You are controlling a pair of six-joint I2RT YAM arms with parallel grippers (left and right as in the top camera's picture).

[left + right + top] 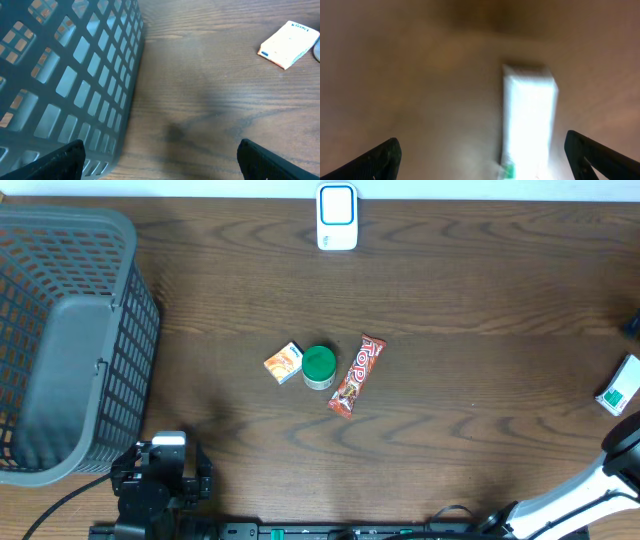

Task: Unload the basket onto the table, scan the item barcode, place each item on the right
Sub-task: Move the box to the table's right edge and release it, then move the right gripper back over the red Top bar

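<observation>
The white and blue barcode scanner stands at the table's far edge. A small orange box, a green-lidded jar and a red candy bar lie together at mid-table. A white and green box lies at the far right. In the right wrist view that box is blurred and rests on the wood below my right gripper, whose fingers stand wide apart and touch nothing. My left gripper is open over bare wood beside the basket, near the front left.
A large grey mesh basket fills the left side, and its wall is close to my left finger. A small white carton shows at the upper right of the left wrist view. My right arm enters at the bottom right.
</observation>
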